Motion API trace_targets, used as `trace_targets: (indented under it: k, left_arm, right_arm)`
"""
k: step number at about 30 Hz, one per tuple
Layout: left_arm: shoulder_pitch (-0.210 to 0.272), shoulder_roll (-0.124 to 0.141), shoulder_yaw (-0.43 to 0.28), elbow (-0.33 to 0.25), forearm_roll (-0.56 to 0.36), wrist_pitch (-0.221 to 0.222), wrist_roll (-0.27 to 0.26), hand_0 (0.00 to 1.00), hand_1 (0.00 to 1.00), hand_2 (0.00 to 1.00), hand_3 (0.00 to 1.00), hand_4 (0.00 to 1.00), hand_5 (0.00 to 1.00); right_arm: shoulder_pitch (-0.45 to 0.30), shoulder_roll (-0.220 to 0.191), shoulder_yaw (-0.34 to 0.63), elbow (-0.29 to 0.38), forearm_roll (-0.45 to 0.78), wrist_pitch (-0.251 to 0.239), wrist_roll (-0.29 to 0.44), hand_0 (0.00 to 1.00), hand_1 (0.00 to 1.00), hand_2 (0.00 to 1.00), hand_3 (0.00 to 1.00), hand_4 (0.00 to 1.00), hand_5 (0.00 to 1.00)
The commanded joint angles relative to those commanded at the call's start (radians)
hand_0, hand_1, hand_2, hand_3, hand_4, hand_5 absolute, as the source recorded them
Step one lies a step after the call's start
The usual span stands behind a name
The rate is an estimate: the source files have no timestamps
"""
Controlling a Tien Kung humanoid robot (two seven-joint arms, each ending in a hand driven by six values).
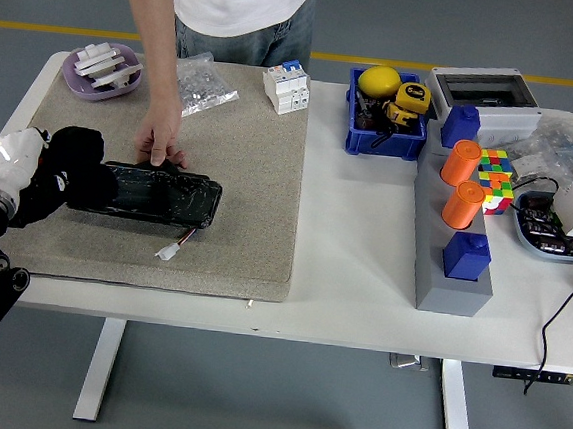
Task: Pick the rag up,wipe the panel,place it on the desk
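The black panel lies flat on the beige mat, with a small white plug on wires at its front edge. My left hand sits at the panel's left end, its black fingers curled over a dark bundle, the rag, which is hard to tell from the hand. A white crumpled piece shows just left of the hand, by the wrist. A person at the far side presses a hand on the panel's far edge. My right arm is out of view.
On the mat's far side are a purple dish, a clear bag of parts and a white breaker. To the right stand a blue bin, a grey block with orange cylinders, a colour cube and cables.
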Motion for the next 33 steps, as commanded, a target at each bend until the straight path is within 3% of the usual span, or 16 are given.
trace_targets:
  k: [11,33]
  left_arm:
    - [-0.021,-0.007,0.082,-0.051,-0.025,-0.008,0.011,0.248,0.215,0.598,0.54,0.137,0.002]
    - [-0.08,-0.029,0.314,-0.194,-0.081,-0.098,0.075,0.252,0.222,0.6,0.545,0.174,0.002]
  right_arm:
    - [0.003,0.001,-0.002,-0.001,0.002,0.0,0.001,0.74,0.568,0.665,0.629,0.998,0.611]
    - [0.007,-0.001,-0.007,-0.003,0.009,0.003,0.001,0.739,0.567,0.665,0.627,0.998,0.611]
